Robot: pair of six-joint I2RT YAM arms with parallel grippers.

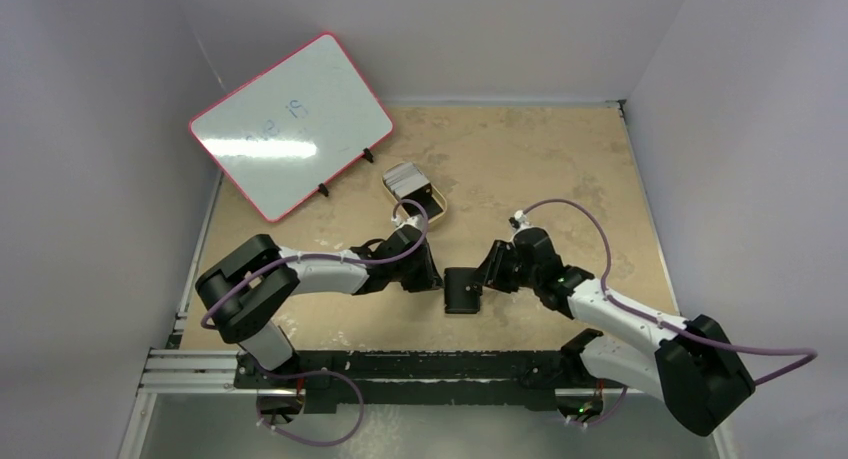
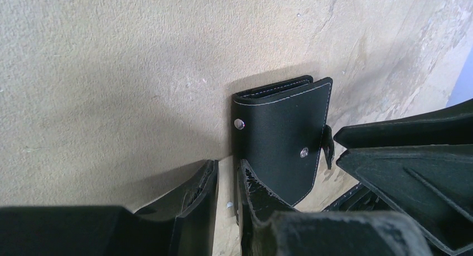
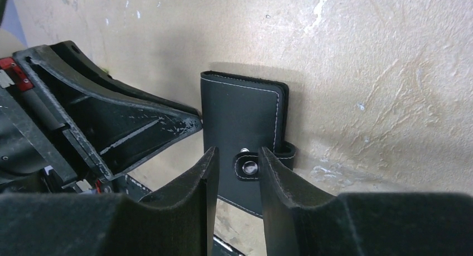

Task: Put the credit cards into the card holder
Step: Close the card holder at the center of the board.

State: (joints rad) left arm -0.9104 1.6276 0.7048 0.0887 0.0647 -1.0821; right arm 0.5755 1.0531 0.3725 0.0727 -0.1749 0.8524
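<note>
Black and closed, the card holder (image 1: 463, 291) lies on the tan counter (image 1: 540, 169) between the two arms, near the front edge. Its snap tab (image 3: 251, 168) wraps over one long edge, and the metal stud is visible.

Left fingers (image 2: 195, 194): released. They stand apart with bare counter showing in the gap and nothing between them. The inner finger sits at one long edge of the card holder; the left wrist view does not show whether it touches.

Right fingers (image 3: 284, 194): released. They stand apart on either side of the snap tab. A strip of the card holder's cover shows between one finger and the tab, so the tab is not clamped. The other finger overlaps the tab's outer end in the right wrist view.

Credit cards (image 1: 404, 178): a whitish stack resting in the tan oval tin (image 1: 432, 207), farther back on the counter and well apart from the card holder. The tin is just beside the foot of the pink-framed whiteboard (image 1: 290, 129), which stands propped at the back left.
</note>
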